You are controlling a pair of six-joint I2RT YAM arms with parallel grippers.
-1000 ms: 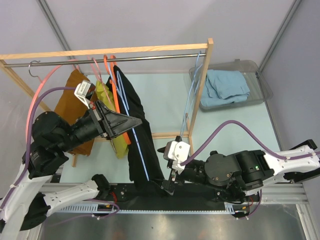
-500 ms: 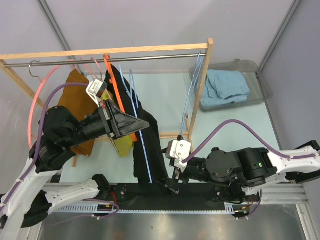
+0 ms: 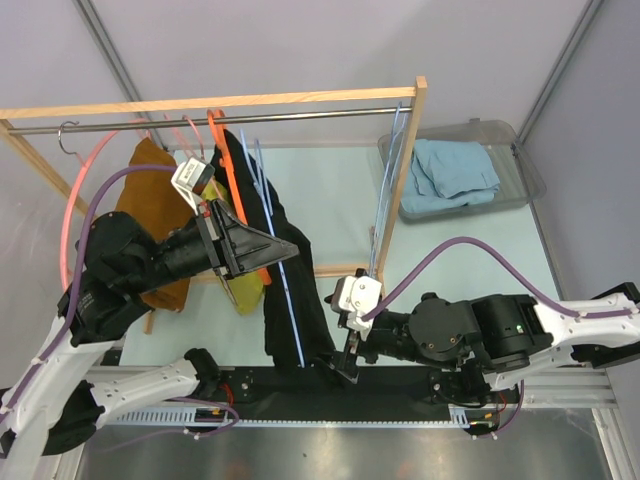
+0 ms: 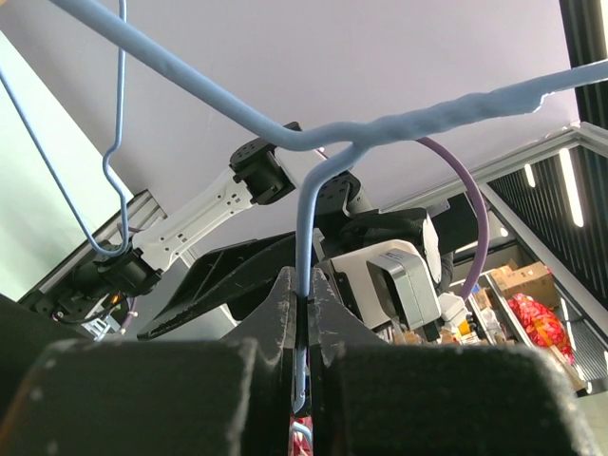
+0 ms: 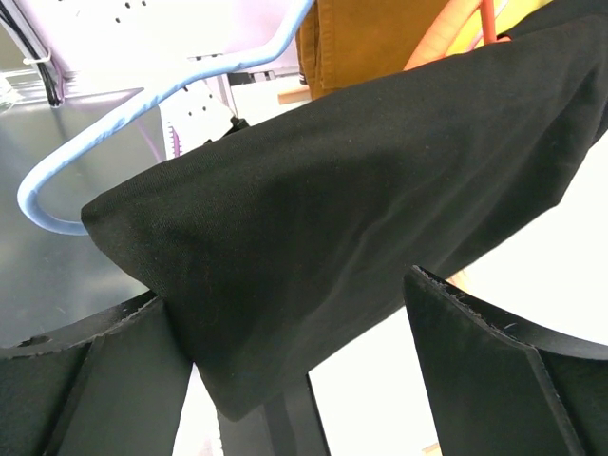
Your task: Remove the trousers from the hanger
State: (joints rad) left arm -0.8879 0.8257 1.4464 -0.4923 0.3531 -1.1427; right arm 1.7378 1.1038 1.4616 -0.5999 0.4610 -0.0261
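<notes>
Trousers (image 3: 312,290), one black pair, hang over one light-blue hanger (image 4: 304,218) in the middle of the top view, just below the wooden rack (image 3: 250,101). Their lower corner reaches down to the bottom centre. Two arms work on them. Compared with a second ago, the left gripper (image 3: 288,243) has moved only slightly to the right, carrying hanger and trousers with it; over the last half second little has changed. The left arm reaches in from the lower left, its fingers (image 4: 275,313) pinched tight on the hanger's wire. The right arm lies low along the bottom right. The right gripper (image 5: 285,290) points left, its fingers spread wide with the corner of the black cloth between them.
</notes>
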